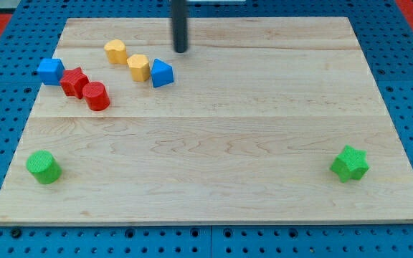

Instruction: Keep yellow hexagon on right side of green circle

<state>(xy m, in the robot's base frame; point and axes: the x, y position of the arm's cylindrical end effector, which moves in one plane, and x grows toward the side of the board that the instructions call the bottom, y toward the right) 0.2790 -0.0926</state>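
The green circle [44, 167] lies near the board's bottom left corner. Two yellow blocks lie at the upper left: one [138, 67] touching a blue block [161, 73], and one [115, 51] further up and left. Which of them is the hexagon I cannot make out for sure; the one by the blue block looks six-sided. Both lie to the right of the green circle and far above it. My tip [181, 50] stands at the view's top, a little up and right of the blue block, apart from all blocks.
A blue block [50, 71] sits at the far left, with a red star [73, 82] and a red cylinder [96, 96] beside it. A green star [350, 164] lies at the lower right. The wooden board [228, 143] rests on a blue pegboard.
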